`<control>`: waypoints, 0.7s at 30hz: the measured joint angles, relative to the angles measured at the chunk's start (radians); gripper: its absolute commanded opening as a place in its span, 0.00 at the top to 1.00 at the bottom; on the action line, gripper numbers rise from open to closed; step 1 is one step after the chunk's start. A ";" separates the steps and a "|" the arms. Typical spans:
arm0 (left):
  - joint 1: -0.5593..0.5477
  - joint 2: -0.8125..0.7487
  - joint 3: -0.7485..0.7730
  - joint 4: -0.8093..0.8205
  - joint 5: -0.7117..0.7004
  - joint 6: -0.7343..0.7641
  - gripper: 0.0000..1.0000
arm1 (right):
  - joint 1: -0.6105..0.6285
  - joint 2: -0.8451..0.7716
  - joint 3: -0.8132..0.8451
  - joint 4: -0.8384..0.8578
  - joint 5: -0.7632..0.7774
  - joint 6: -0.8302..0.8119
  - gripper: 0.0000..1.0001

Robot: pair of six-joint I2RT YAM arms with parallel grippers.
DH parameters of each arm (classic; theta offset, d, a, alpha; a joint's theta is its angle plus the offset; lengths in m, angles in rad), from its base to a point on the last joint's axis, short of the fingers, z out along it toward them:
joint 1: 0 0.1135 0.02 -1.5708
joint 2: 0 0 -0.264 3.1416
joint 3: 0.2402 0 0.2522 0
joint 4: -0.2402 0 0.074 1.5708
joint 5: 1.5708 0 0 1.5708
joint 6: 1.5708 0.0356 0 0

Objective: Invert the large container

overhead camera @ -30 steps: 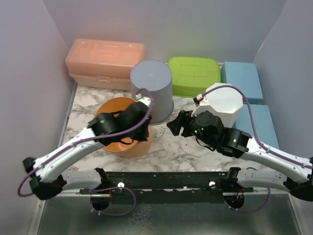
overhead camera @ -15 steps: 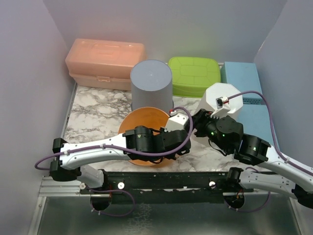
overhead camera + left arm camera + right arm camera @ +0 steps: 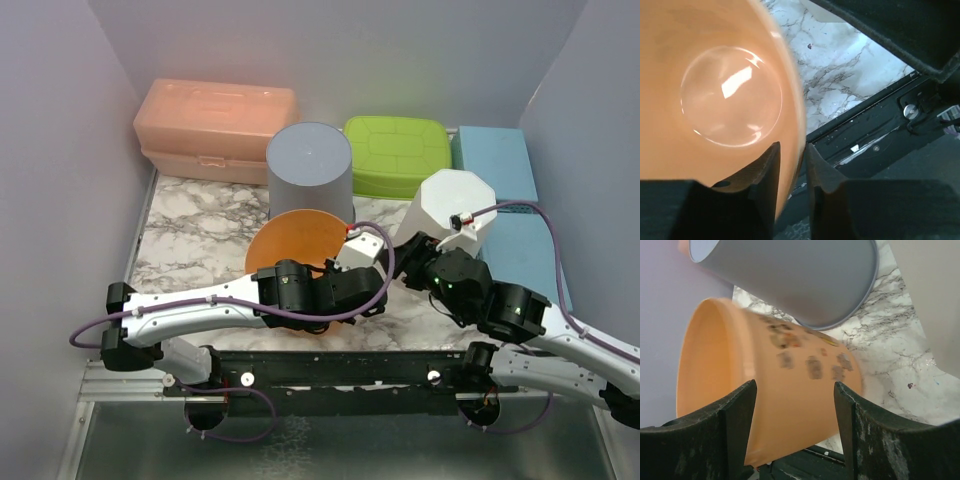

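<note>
Top view: large orange container (image 3: 295,235) stands roughly upright mid-table, mouth facing up. Grey container (image 3: 310,180) is just beside it at 12. L gripper (image 3: 340,270) sits at the rim, approx 4 o'clock; R gripper (image 3: 412,262) is near at 3.

L wrist: fingers (image 3: 767,170) sit astride the rim, one inside, one outside, gap narrow. Can't tell if they clamp.

R wrist: fingers (image 3: 740,410) are spread wide. The container's body is beyond them, blurred.
</note>
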 measured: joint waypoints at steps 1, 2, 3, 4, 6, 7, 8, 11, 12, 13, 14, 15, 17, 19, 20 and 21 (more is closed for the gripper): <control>0.000 0.005 0.000 0.006 0.000 0.008 0.58 | 0.000 -0.002 0.000 0.003 0.000 -0.004 0.33; 0.000 0.013 0.001 0.011 0.000 0.023 0.55 | 0.000 -0.005 0.000 0.006 0.000 -0.008 0.33; 0.000 0.021 0.003 0.016 -0.002 0.035 0.50 | 0.000 -0.006 0.000 0.006 0.000 -0.010 0.33; 0.000 0.026 0.007 0.019 -0.003 0.042 0.45 | 0.000 -0.007 0.000 0.005 0.000 -0.011 0.33; 0.000 0.031 0.018 0.023 -0.006 0.054 0.42 | 0.000 -0.007 0.000 0.005 0.004 -0.010 0.33; 0.000 0.031 0.024 0.024 -0.008 0.060 0.40 | 0.000 -0.008 0.000 0.004 0.006 -0.010 0.33; 0.000 0.031 0.038 0.024 -0.013 0.064 0.36 | 0.000 -0.010 -0.002 0.005 0.008 -0.009 0.33; 0.000 0.022 0.072 0.040 -0.034 0.080 0.29 | 0.000 -0.022 -0.016 0.005 0.008 -0.006 0.33; 0.000 0.014 0.076 0.047 -0.040 0.082 0.26 | 0.000 -0.025 -0.021 0.006 0.006 -0.006 0.32; 0.000 0.000 0.077 0.053 -0.052 0.085 0.24 | 0.000 -0.026 -0.024 0.007 0.002 -0.008 0.32; 0.000 -0.018 0.078 0.056 -0.068 0.086 0.23 | 0.000 -0.027 -0.025 0.011 -0.007 -0.010 0.32; 0.000 -0.037 0.078 0.060 -0.080 0.087 0.22 | 0.000 -0.026 -0.025 0.017 -0.017 -0.011 0.32; 0.003 -0.077 0.078 0.068 -0.112 0.087 0.21 | 0.000 -0.021 -0.025 0.030 -0.043 -0.011 0.32; 0.005 -0.138 0.074 0.081 -0.167 0.085 0.21 | 0.000 -0.010 -0.025 0.052 -0.075 -0.011 0.31; 0.006 -0.165 0.070 0.085 -0.189 0.084 0.19 | 0.000 -0.002 -0.025 0.064 -0.091 -0.011 0.31; 0.008 -0.200 0.063 0.091 -0.219 0.082 0.18 | 0.000 0.008 -0.025 0.073 -0.105 -0.008 0.31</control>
